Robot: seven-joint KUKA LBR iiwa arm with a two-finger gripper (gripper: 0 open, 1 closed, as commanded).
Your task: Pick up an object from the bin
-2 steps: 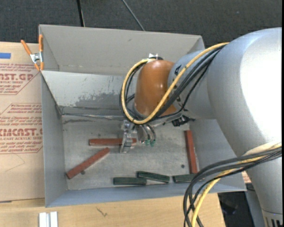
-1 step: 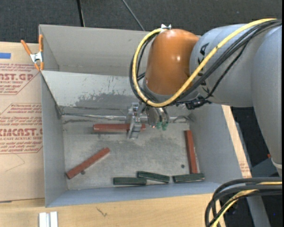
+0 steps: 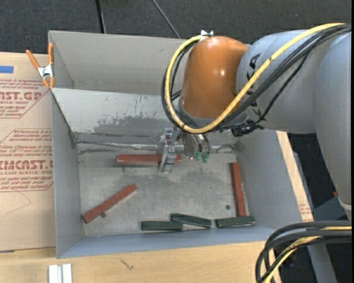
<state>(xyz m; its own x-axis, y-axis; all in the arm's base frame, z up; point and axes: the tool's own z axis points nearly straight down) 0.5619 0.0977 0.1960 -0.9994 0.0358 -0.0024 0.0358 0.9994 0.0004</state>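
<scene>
At left front of the bin (image 3: pixel 65 158), slanted red bar (image 3: pixel 109 203). Behind it, level red bar (image 3: pixel 135 159), long axis left-right, right end at my gripper (image 3: pixel 169 157), the rest running left of me. Grip width: can't tell. Green bars (image 3: pixel 177 221) front, side red bar (image 3: pixel 238 188) far right.

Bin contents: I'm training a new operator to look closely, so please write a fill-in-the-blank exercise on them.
Along the front wall of the bin lie ____ dark green sticks. The gripper hangs at the right end of a ____ stick near the back. The diagonal red stick lies on the view's ____ side.
Missing: three; red; left.
</scene>
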